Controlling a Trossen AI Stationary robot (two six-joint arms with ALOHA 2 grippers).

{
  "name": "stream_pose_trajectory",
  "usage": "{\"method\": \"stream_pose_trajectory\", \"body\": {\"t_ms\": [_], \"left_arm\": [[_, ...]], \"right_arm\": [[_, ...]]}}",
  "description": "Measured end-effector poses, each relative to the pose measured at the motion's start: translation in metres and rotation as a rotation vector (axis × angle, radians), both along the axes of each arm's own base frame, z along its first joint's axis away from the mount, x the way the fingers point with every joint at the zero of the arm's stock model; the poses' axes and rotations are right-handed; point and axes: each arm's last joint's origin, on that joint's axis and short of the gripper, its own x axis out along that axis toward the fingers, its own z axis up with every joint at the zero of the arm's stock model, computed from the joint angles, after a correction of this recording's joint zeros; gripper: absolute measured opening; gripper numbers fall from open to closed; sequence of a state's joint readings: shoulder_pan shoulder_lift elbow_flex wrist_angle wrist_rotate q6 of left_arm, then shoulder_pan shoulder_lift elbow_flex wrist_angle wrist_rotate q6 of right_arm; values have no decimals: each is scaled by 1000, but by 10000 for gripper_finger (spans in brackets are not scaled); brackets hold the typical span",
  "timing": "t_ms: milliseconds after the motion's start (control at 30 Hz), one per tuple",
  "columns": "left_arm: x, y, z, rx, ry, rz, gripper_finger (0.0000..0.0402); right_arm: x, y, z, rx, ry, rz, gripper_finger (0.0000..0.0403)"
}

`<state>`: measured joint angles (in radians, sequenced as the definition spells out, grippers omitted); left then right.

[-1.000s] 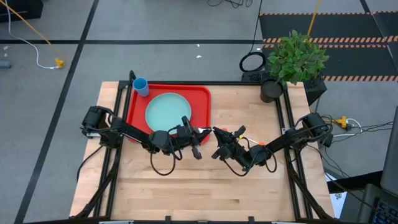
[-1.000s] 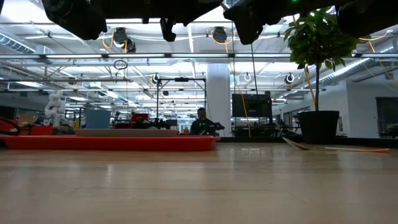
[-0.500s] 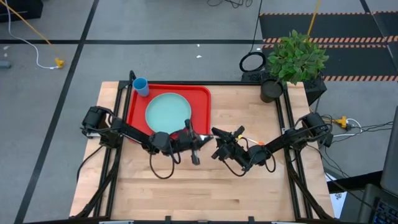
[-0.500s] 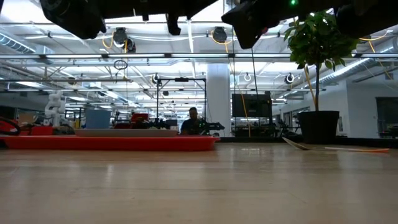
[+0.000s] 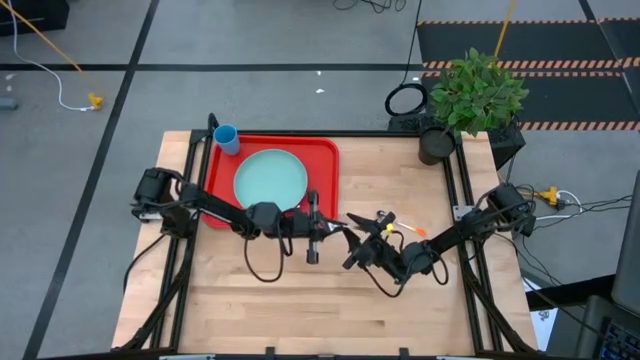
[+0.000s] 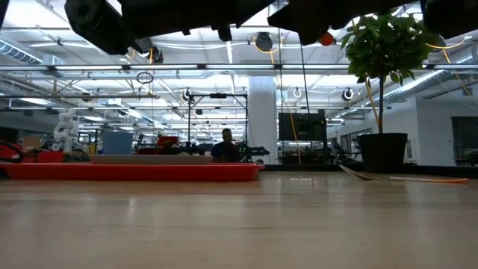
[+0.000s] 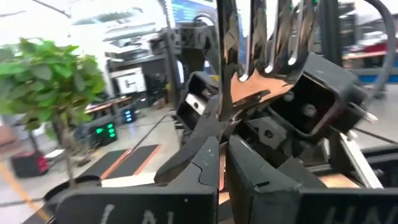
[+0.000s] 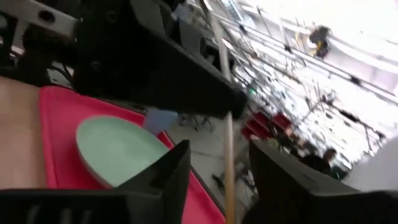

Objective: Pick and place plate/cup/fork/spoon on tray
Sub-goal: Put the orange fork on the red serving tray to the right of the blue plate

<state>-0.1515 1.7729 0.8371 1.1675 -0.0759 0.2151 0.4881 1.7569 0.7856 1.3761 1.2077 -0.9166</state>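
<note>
The fork (image 7: 267, 43) hangs in the air between my two grippers, above the table's middle. My left gripper (image 5: 325, 226) is shut on it. My right gripper (image 5: 350, 238) is open, and its fingers stand on either side of the fork's thin shaft (image 8: 229, 162) without touching it. The pale green plate (image 5: 270, 180) lies flat on the red tray (image 5: 325, 150). The blue cup (image 5: 227, 138) stands at the tray's far left corner. The spoon (image 6: 403, 178) lies on the table to the right, partly under my right arm. My left gripper pinches the fork's silver shaft (image 7: 224, 118) between its two fingers, which come in about level from the table's left. The fork is lifted clear of the table. Its tines (image 7: 268, 59) show past the fingers, in front of my right gripper.
A potted plant (image 5: 470, 95) stands at the table's far right corner. Dark frame rails run along the table's left and right edges. Bare wood (image 5: 320, 310) fills the near half of the table. A person sits far off in the room behind.
My right gripper has opened and let go of the fork, which stays in my left gripper. My left gripper has rolled about its own axis. Both grippers have shifted a little toward the table's near edge.
</note>
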Motion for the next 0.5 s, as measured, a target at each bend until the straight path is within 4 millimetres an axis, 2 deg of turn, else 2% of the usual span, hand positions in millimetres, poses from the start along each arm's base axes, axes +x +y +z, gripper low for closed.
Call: {"method": "stream_pose_trajectory", "body": {"t_ms": [133,300,500], "left_arm": [[2,13,0,41,-5,-45,19],[4,37,-4,44,34,-37,22],[4,55,-6,36,65,-156,21]], "right_arm": [[-5,6,-3,48,5,-64,192],[-13,20,1,121,-63,-10,221],[-30,25,26,164,-96,-43,228]]}}
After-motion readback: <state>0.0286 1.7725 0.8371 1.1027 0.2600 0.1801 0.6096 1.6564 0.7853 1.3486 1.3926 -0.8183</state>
